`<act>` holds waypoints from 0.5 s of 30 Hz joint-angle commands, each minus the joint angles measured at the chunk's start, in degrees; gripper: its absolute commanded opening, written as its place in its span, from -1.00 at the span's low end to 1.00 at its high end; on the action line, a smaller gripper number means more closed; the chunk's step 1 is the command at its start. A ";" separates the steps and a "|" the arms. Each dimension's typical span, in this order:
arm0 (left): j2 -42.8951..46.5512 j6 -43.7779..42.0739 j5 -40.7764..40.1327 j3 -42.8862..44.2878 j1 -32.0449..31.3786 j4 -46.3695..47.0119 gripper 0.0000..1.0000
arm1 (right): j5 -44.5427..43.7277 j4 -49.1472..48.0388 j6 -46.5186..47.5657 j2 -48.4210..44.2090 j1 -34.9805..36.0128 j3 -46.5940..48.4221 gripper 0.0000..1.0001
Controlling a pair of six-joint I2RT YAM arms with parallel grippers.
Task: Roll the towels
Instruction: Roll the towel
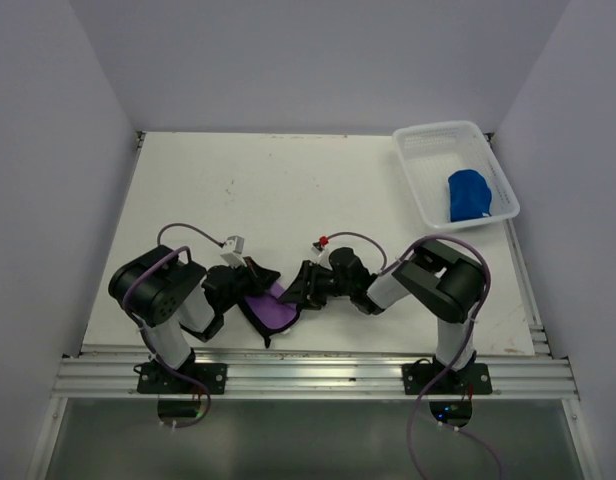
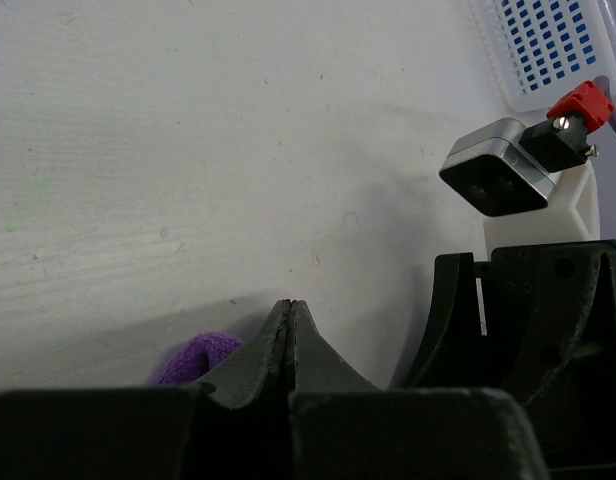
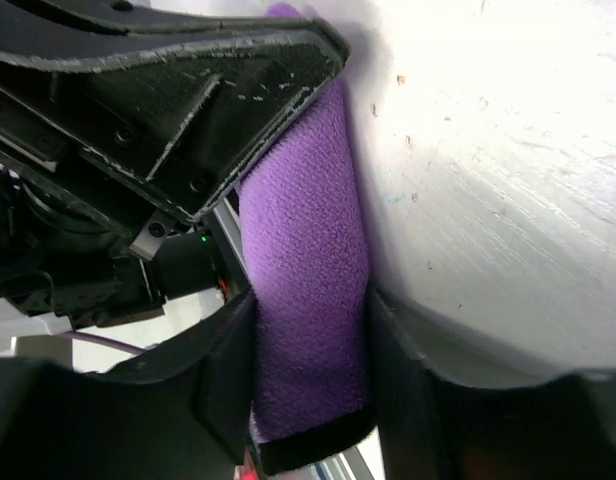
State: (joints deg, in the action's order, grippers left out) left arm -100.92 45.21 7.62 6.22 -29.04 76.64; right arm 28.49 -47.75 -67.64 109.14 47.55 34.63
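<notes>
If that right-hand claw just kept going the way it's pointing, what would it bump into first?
The rolled purple fleece towel, which lies between the fingers of the right gripper. Just beyond it seem to be the shut black fingers of the left gripper, though depth is unclear.

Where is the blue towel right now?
Seen from above, the blue towel lies inside the white basket at the far right corner of the table.

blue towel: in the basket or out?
In. The blue towel lies bunched on the floor of the white mesh basket, within its walls.
</notes>
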 commanded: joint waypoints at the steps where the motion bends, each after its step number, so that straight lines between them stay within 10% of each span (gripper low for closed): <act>1: 0.03 -2.85 -2.08 -0.68 -0.14 -0.97 -1.00 | -0.63 5.37 3.03 1.34 1.49 1.13 -0.07; 15: 3.79 -2.67 -0.59 2.48 -0.23 -9.99 -0.94 | -30.40 47.44 25.26 -12.02 12.56 12.38 -1.00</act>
State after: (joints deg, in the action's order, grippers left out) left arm -99.18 45.21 7.79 7.05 -29.30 73.21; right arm 8.64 -15.79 -49.25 99.77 57.56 43.97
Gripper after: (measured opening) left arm 0.020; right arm 0.125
